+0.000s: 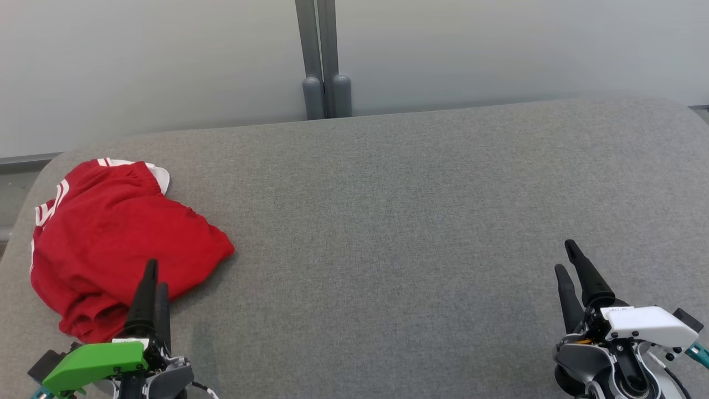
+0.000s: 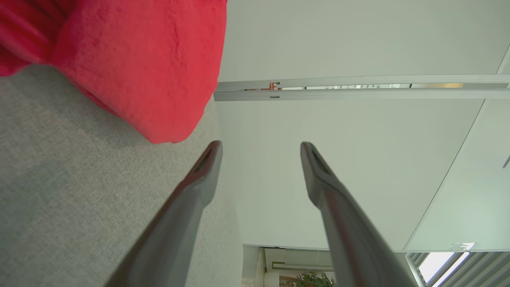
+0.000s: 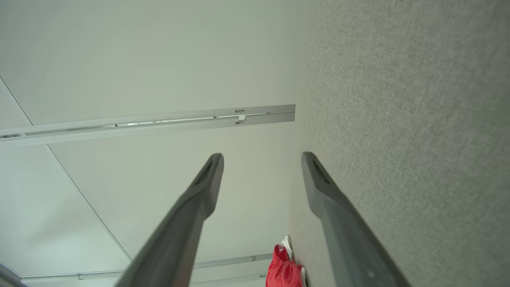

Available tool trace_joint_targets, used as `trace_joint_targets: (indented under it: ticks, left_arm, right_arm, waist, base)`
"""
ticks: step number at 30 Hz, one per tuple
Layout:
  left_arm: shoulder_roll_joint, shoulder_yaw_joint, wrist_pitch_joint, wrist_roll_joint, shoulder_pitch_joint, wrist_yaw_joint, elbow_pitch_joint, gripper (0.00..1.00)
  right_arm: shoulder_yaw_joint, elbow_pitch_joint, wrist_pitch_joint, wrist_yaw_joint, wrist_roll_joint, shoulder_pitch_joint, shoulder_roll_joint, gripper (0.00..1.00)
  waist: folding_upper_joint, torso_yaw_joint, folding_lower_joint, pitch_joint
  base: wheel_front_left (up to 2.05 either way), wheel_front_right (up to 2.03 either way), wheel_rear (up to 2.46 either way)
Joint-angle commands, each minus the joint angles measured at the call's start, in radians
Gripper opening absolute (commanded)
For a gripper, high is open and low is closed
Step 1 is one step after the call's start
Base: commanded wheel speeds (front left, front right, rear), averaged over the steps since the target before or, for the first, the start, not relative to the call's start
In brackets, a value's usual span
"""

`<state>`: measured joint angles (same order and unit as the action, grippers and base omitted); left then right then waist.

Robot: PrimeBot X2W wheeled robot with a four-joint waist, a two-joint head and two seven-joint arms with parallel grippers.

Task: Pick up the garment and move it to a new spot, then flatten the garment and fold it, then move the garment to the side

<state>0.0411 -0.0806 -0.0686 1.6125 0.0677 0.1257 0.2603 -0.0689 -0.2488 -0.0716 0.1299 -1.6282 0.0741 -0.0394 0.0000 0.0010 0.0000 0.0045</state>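
Where the left gripper (image 1: pixel 156 275) overlaps the garment (image 1: pixel 111 233), its edge is hidden

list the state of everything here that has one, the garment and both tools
red garment, crumpled in a heap at the left of the grey surface, not folded, not held
left tool, open, nothing between its fingers, tips by the garment's near edge
right tool, open, nothing between its fingers, over the right of the grey surface, far from the garment
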Motion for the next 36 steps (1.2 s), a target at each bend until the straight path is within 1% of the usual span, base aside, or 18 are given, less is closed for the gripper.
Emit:
trace_joint_targets:
  ticks: [1, 8, 15, 25, 36]
  left_arm:
    - [0.005, 0.004, 0.013, -0.012, 0.021, 0.001, -0.025, 1.00]
    - [0.006, 0.014, 0.043, -0.067, 0.022, 0.002, -0.055, 1.00]
    - [0.006, 0.021, 0.073, -0.151, 0.021, 0.002, -0.082, 1.00]
    - [0.007, 0.031, 0.111, -0.426, 0.014, 0.001, -0.091, 1.00]
    - [0.008, 0.056, 0.149, -0.694, -0.003, -0.026, -0.096, 1.00]
  right_arm:
    - [0.010, 0.031, 0.013, 0.000, -0.006, 0.028, -0.005, 1.00]
    - [0.028, 0.068, 0.046, 0.000, 0.036, 0.036, -0.005, 1.00]
    - [0.047, 0.097, 0.075, 0.000, 0.142, 0.040, -0.006, 1.00]
    - [0.086, 0.126, 0.114, 0.001, 0.314, 0.039, -0.012, 1.00]
    - [0.106, 0.124, 0.152, 0.001, 0.611, 0.041, -0.022, 1.00]
  waist:
    - [0.0000, 0.000, 0.0000, 0.000]
    - [0.0000, 0.002, 0.0000, 0.000]
    - [0.0000, 0.003, 0.0000, 0.002]
    - [0.0000, 0.001, 0.0000, 0.000]
    - [0.0000, 0.002, 0.0000, -0.002]
  base:
    - [0.00, 0.00, 0.00]
    - [0.00, 0.00, 0.00]
    - [0.00, 0.00, 0.00]
    - [0.00, 0.00, 0.00]
    - [0.00, 0.00, 0.00]
